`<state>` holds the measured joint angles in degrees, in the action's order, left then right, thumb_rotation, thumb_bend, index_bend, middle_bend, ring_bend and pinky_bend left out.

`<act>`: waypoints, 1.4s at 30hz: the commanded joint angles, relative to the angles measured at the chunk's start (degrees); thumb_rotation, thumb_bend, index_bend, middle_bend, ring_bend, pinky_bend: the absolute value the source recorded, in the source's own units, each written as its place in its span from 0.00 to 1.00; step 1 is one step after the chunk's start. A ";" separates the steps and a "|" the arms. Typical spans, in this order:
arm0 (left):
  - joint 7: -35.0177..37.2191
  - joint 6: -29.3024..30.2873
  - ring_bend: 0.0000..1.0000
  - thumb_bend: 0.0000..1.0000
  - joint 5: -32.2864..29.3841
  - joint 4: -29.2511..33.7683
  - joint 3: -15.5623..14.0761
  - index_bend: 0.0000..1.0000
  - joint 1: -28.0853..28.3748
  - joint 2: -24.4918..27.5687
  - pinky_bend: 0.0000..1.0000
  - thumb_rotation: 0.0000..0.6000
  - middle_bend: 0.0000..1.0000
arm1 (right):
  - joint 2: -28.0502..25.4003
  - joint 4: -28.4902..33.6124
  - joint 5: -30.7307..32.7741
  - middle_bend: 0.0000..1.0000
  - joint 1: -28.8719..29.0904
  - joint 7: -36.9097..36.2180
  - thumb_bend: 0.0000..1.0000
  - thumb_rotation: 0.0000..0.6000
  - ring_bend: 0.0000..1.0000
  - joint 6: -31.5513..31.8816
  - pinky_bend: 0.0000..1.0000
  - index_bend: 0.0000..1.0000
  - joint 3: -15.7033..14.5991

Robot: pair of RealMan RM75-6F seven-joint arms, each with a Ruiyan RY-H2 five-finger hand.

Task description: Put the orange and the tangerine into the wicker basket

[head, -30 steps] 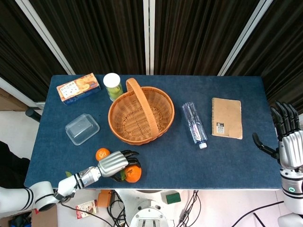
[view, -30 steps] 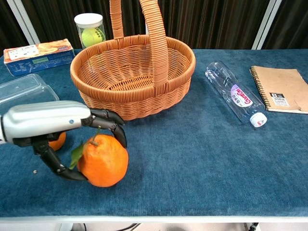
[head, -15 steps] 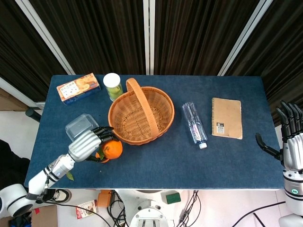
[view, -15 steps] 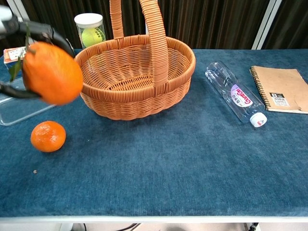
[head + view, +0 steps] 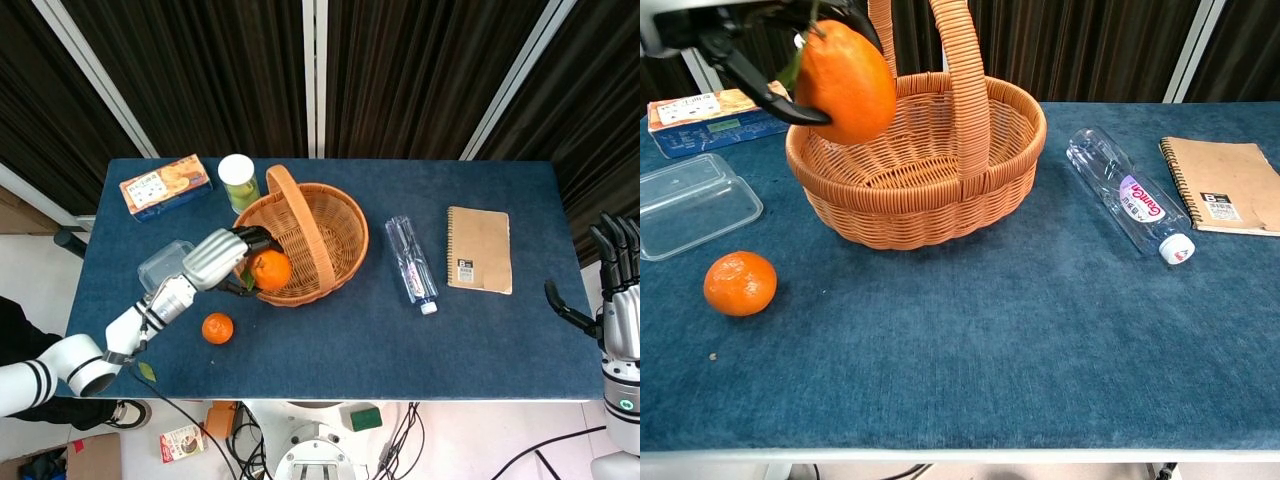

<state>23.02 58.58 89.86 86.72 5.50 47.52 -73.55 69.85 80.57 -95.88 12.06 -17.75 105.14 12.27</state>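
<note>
Left hand (image 5: 222, 258) grips large leafy orange (image 5: 840, 68) above woven wicker basket (image 5: 930, 215), near rim. Next: lower, release. Small tangerine (image 5: 740, 283) waits on blue cloth. Right hand (image 5: 618, 300) idle, seemingly spread.

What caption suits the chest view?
Left hand holds the orange over the basket; tangerine on the table.

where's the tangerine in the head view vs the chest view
Head view: the tangerine lies on the blue table, lower left of centre, below the left hand.
Chest view: the tangerine sits at the left, well back from the table's front edge, below the clear plastic container.
Shared landmark: the wicker basket; in both views the tangerine lies outside it, toward the front left.
</note>
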 commanded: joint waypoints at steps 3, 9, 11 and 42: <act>2.55 -5.28 0.21 0.22 -3.19 -7.55 2.35 0.37 4.10 -6.32 0.32 1.00 0.45 | -0.01 -0.46 0.39 0.00 -0.08 -0.52 0.33 1.00 0.00 0.06 0.00 0.00 0.22; 4.78 -8.06 0.21 0.22 -4.85 -15.02 4.68 0.37 7.69 -12.41 0.32 1.00 0.45 | -0.55 -0.34 0.77 0.00 -0.04 -0.70 0.33 1.00 0.00 -0.13 0.00 0.00 0.56; 5.43 -9.40 0.22 0.22 -5.43 -17.93 5.20 0.37 8.97 -14.51 0.32 1.00 0.45 | -0.73 -0.14 0.81 0.00 0.01 -0.58 0.33 1.00 0.00 -0.17 0.00 0.00 0.68; 15.87 -17.99 0.21 0.22 -4.35 -55.46 1.68 0.33 18.16 -38.25 0.31 1.00 0.41 | -0.51 -0.06 0.68 0.00 0.12 -0.36 0.33 1.00 0.00 -0.84 0.00 0.00 0.36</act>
<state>38.49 40.81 85.23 31.55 7.49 65.55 -111.52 69.33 80.53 -95.23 12.17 -18.11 104.34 12.62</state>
